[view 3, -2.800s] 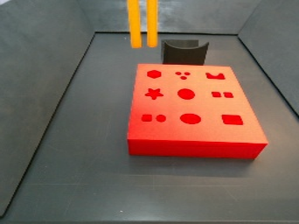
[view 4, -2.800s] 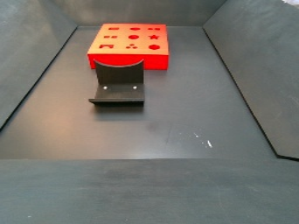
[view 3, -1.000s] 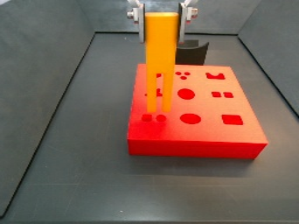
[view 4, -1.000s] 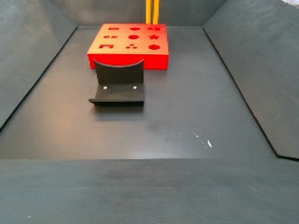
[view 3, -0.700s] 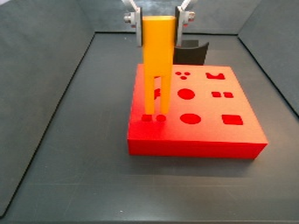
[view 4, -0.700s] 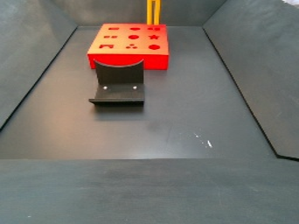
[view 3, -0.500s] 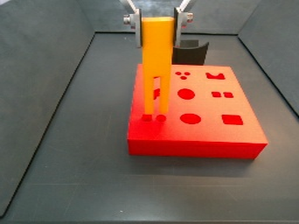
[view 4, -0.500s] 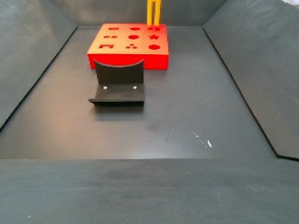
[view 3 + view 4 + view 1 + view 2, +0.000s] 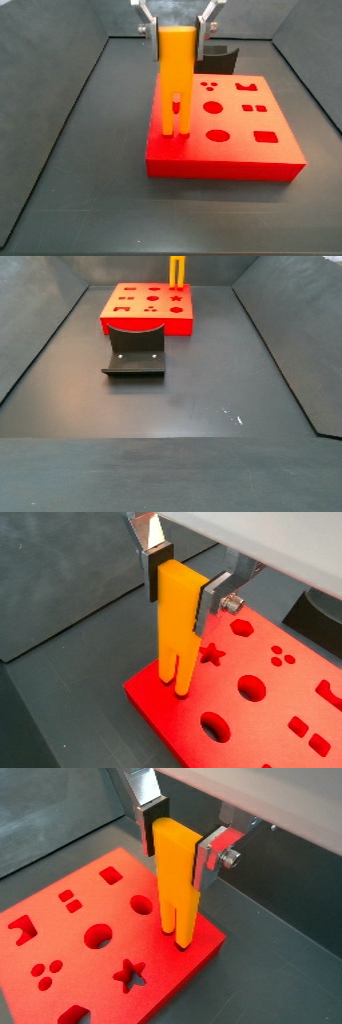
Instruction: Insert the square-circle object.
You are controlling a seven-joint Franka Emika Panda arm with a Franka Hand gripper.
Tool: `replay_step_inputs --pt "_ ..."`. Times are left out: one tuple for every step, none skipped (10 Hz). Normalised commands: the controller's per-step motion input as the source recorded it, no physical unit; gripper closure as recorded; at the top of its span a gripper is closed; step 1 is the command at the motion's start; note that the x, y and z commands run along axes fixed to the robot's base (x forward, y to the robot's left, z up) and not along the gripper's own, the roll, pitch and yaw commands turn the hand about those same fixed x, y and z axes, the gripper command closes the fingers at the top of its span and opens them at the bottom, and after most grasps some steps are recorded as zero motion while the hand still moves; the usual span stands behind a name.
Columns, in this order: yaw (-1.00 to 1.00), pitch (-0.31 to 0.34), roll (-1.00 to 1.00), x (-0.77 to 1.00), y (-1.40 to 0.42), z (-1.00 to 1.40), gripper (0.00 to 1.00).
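Note:
My gripper (image 9: 175, 28) is shut on the top of the square-circle object (image 9: 175, 80), a tall orange-yellow slab held upright with its two prongs pointing down. It also shows in both wrist views (image 9: 178, 622) (image 9: 178, 878), clamped between the silver fingers (image 9: 160, 567) (image 9: 213, 853). The prong tips stand at the near-left corner of the red block (image 9: 227, 135), at or just inside its small paired holes; how deep they sit I cannot tell. In a side view only the object's prongs (image 9: 177, 270) and lower body show above the block's far edge (image 9: 148, 308).
The dark fixture (image 9: 135, 352) stands on the floor beside the red block, and shows behind it in a side view (image 9: 218, 55). Grey walls enclose the dark floor (image 9: 174, 406). The block carries several other shaped holes, such as a star (image 9: 211, 655) and circles (image 9: 98, 936).
The gripper has come down from above with the object and shifted slightly; the prong tips now stand lower at the block's corner holes.

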Motion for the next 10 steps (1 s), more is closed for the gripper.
replay_step_inputs --pt "0.05 -0.003 0.21 0.13 0.0 -0.19 1.0" --pt "0.03 0.0 0.19 0.15 0.0 -0.17 1.0" --pt "0.01 0.0 0.17 0.07 -0.08 -0.17 1.0" --pt "0.03 0.0 0.1 0.02 -0.25 -0.01 1.0" --pt "0.04 0.0 0.09 0.0 -0.24 0.0 1.0" --pt "0.02 -0.016 0.07 -0.03 -0.18 0.0 1.0" --pt "0.01 -0.026 0.06 0.0 0.0 -0.12 1.0" --pt "0.02 -0.019 0.01 0.1 0.18 -0.12 1.0" --pt "0.0 -0.009 0.0 0.13 0.2 -0.07 1.0" --pt "0.0 -0.003 0.0 0.15 0.12 -0.05 1.0"
